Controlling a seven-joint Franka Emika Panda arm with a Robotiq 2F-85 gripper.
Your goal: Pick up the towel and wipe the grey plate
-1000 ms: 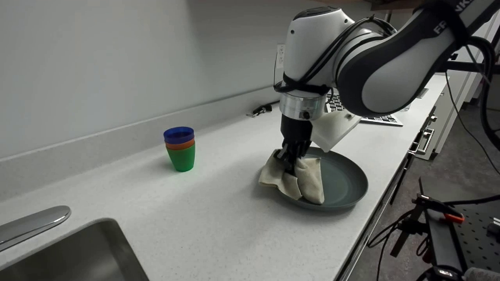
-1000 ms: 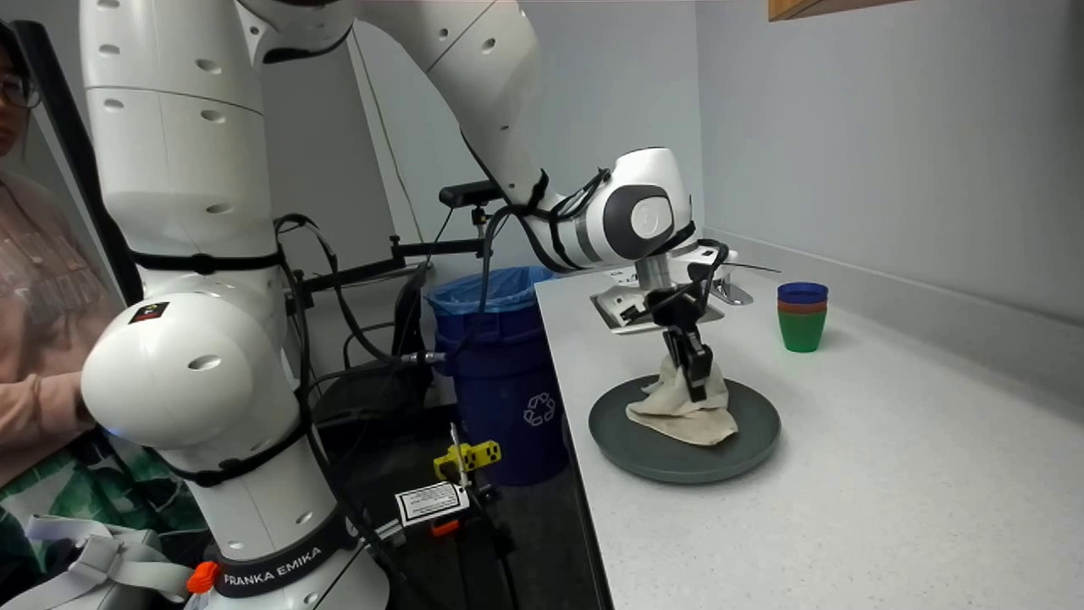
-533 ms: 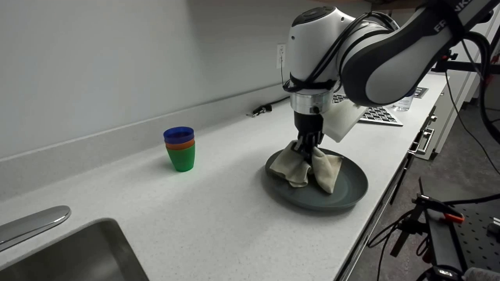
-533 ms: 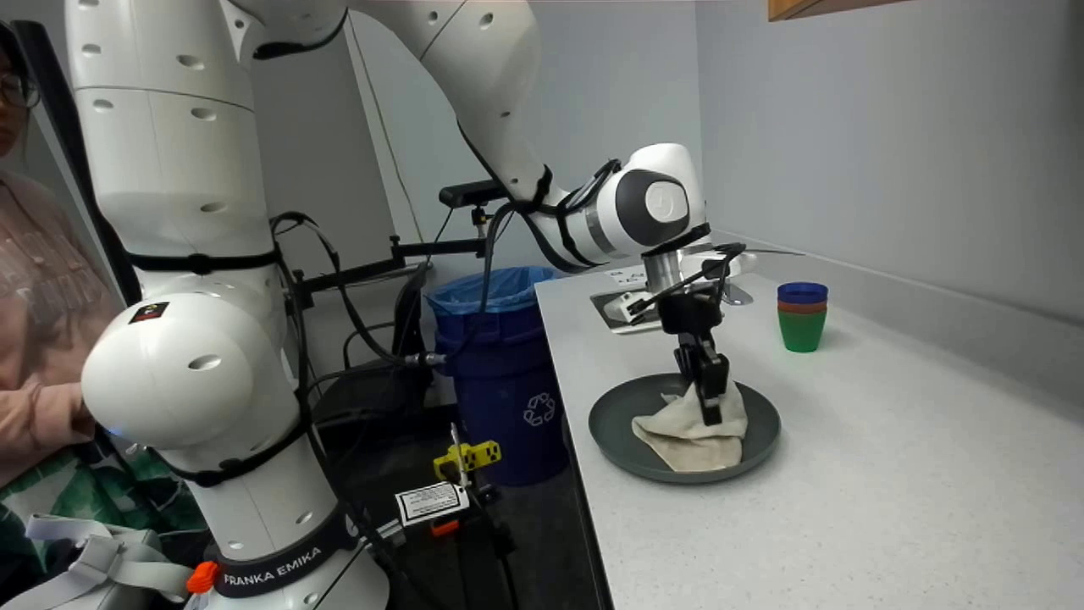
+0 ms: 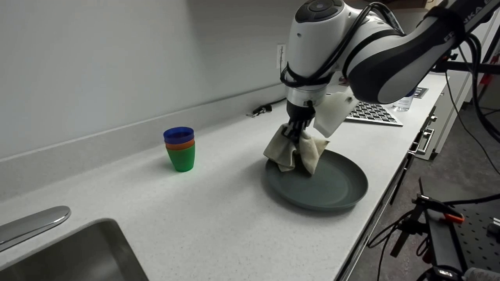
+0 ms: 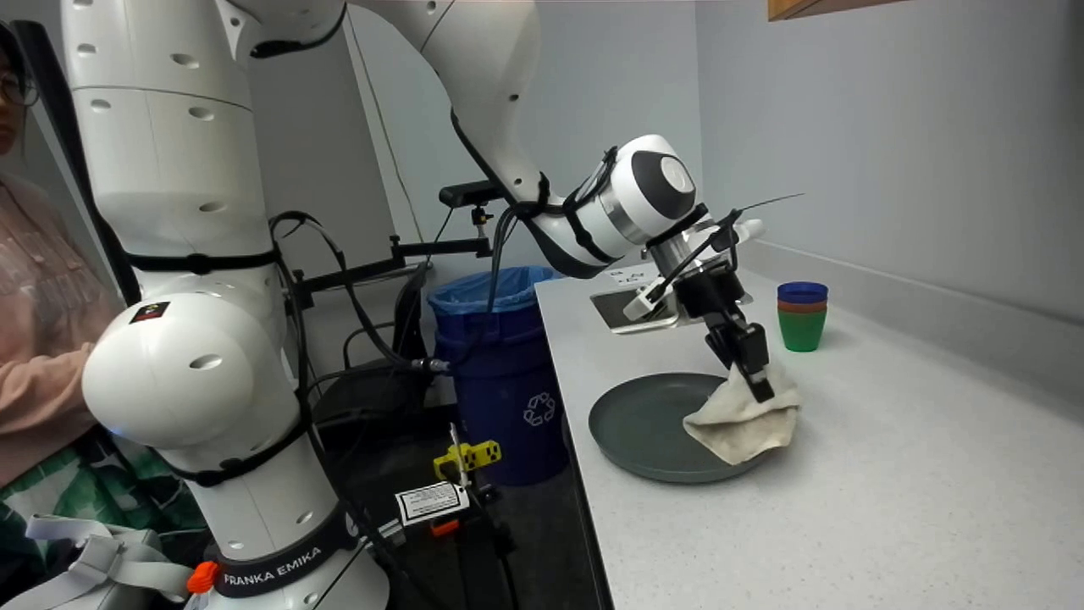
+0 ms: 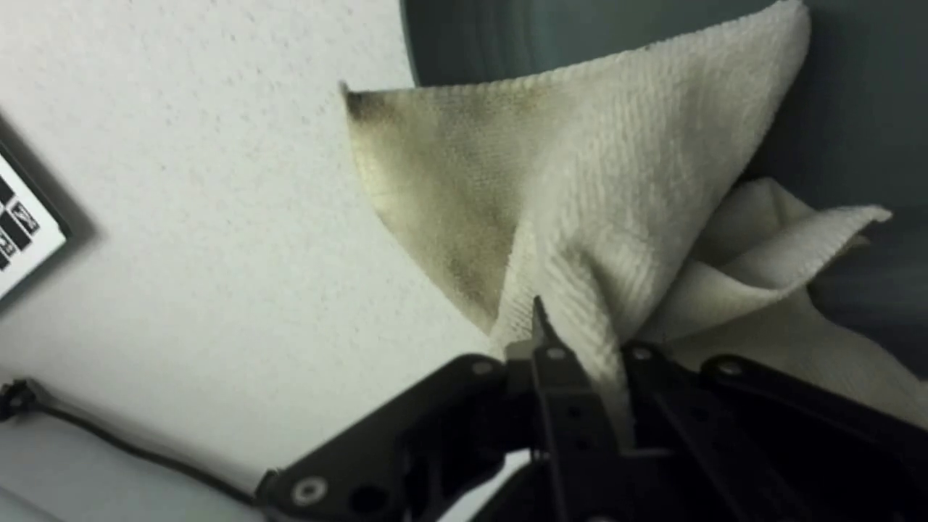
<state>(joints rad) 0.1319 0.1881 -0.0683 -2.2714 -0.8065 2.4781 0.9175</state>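
The beige towel (image 5: 310,154) is pinched in my gripper (image 5: 295,140) and hangs in folds on both sides of the fingers. The grey plate (image 5: 332,185) lies flat on the counter. The towel (image 6: 745,428) covers the wall-side rim of the plate (image 6: 648,432) in an exterior view. My gripper (image 6: 756,385) is tilted there. In the wrist view a fold of the towel (image 7: 631,145) runs up between the fingers (image 7: 589,348), with plate surface (image 7: 580,36) beyond. I cannot tell whether the towel's lower edge touches the plate. The fingertips are partly hidden by cloth.
Stacked cups (image 5: 181,156) stand on the counter near the wall (image 5: 117,78). A checkered board (image 5: 373,114) and a bottle (image 5: 404,103) lie beyond the arm. A sink (image 5: 86,253) is at the opposite end. A person (image 6: 42,339) sits behind the robot base.
The towel in my gripper has moved across the plate from its middle to the wall-side rim. The gripper has risen slightly and tilted. The plate has not visibly moved.
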